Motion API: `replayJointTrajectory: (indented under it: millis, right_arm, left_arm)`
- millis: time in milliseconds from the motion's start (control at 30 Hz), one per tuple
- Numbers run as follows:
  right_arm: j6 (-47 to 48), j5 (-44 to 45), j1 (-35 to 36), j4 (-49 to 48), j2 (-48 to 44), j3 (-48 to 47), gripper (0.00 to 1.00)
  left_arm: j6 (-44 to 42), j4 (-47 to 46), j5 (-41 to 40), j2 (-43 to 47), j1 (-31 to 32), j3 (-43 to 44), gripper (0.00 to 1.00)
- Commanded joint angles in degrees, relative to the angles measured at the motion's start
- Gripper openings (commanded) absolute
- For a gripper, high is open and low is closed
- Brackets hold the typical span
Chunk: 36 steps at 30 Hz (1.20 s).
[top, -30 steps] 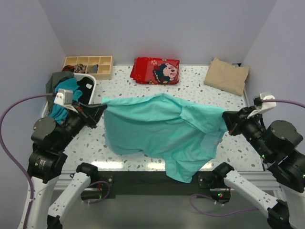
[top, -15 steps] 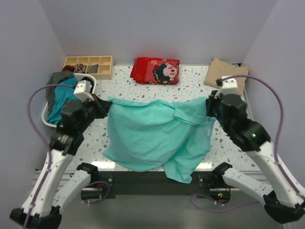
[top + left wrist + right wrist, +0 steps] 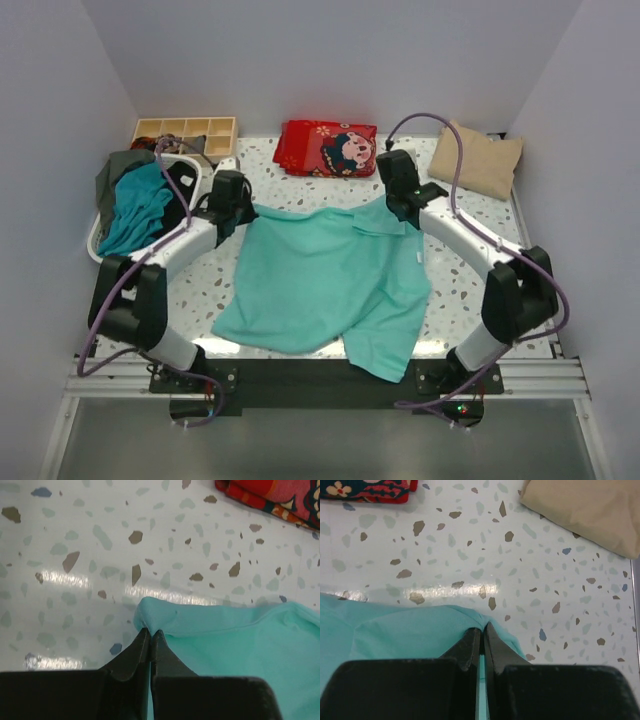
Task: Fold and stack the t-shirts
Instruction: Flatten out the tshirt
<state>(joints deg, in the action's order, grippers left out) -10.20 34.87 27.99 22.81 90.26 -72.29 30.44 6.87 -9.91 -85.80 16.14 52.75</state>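
A light turquoise-mint t-shirt (image 3: pixel 325 280) lies spread and wrinkled on the speckled table (image 3: pixel 460 290), its near part hanging over the front edge. My left gripper (image 3: pixel 240 212) is shut on the shirt's far left corner (image 3: pixel 150 615). My right gripper (image 3: pixel 400 207) is shut on the far right corner (image 3: pixel 470 617). Both hold the far edge above the table. A folded beige t-shirt (image 3: pixel 477 160) lies at the far right, also in the right wrist view (image 3: pixel 585 510). Darker teal, black and grey-green tees (image 3: pixel 140 195) are heaped in a white basket (image 3: pixel 95 250) at the left.
A red printed folded cloth (image 3: pixel 327 148) lies at the far middle, its edge also in the left wrist view (image 3: pixel 272 497). A wooden compartment box (image 3: pixel 186 138) stands at the far left. Walls close in on three sides.
Both arms have reached forward and down, carrying the mint shirt's held edge away from me toward the far side. The shirt went from hanging stretched in the air to lying on the table.
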Motion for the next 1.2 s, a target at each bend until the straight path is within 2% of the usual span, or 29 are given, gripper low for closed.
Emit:
replayJointTrajectory:
  millis: [0, 133, 233, 300, 333, 367, 433, 467, 500, 533, 600, 633, 733, 800, 900, 1067, 1167]
  right_arm:
    - [-0.1, -0.2, -4.9, -2.9, 7.2, -7.9, 0.00]
    - [0.0, -1.2, -9.8, -1.5, 14.9, -14.5, 0.00]
    - [0.2, -4.4, -11.7, -0.5, 21.4, -19.3, 0.00]
    - [0.9, -3.8, -12.1, 0.3, 26.3, -21.7, 0.04]
    - [1.0, -3.5, -12.3, 1.1, 27.6, -24.6, 0.07]
    - [1.0, -3.0, -12.4, 3.4, 28.6, -26.0, 0.10]
    - [1.0, -2.9, -12.6, 4.3, 28.8, -27.1, 0.24]
    - [1.1, -3.0, -12.6, 2.8, 27.3, -26.0, 0.30]
    - [1.1, -4.1, -12.7, 1.6, 25.5, -24.2, 0.39]
    - [1.1, -4.5, -12.6, 0.6, 21.4, -21.0, 0.68]
    - [1.0, -5.2, -12.6, -0.7, 17.9, -18.2, 0.72]
    - [0.7, -5.9, -12.6, 0.1, 14.5, -16.9, 0.73]
    - [-1.4, -9.6, -12.5, 4.6, 10.1, -15.1, 0.73]
    - [-2.7, -15.3, -12.4, 5.4, 5.2, -12.2, 0.75]
    - [-4.1, -22.5, -11.6, 7.8, 0.5, -5.2, 0.75]
    - [-5.7, -34.1, -10.7, 8.0, -6.3, 6.2, 0.75]
    - [-6.5, -37.2, -10.5, 8.8, -9.9, 12.8, 0.75]
  left_arm:
    - [-2.2, -7.0, -7.1, -7.9, -0.8, 10.2, 0.00]
    - [-2.9, -5.9, -7.8, -16.1, -3.5, 14.8, 0.00]
    - [-4.0, -5.1, -5.0, -21.0, -6.6, 17.6, 0.00]
    - [-5.1, -5.8, -3.5, -23.4, -8.0, 19.6, 0.13]
    - [-5.6, -5.4, -4.0, -25.7, -8.2, 20.5, 0.44]
    - [-5.6, -3.6, -4.6, -26.7, -8.4, 21.4, 0.51]
    - [-5.7, -2.0, -6.4, -27.6, -8.4, 23.5, 0.57]
    - [-5.7, -2.4, -6.7, -27.1, -8.2, 23.4, 0.64]
    - [-5.7, -2.9, -7.3, -26.4, -8.1, 22.3, 0.65]
    - [-5.7, -3.8, -7.7, -24.0, -7.8, 21.3, 0.66]
    - [-5.7, -5.5, -7.6, -21.5, -7.3, 19.2, 0.67]
    - [-5.6, -5.2, -7.7, -18.9, -6.7, 18.7, 0.85]
    - [-5.5, -4.0, -6.6, -12.3, -4.6, 15.9, 0.85]
    - [-4.1, -4.3, -0.2, -8.7, -3.8, 12.1, 0.85]
    - [-1.3, -7.9, 4.3, -1.6, -0.3, 5.2, 0.86]
    - [3.7, -13.5, 8.9, 0.9, 5.1, -7.8, 0.85]
    - [4.0, -13.5, 8.9, 1.5, 7.2, -13.4, 0.85]
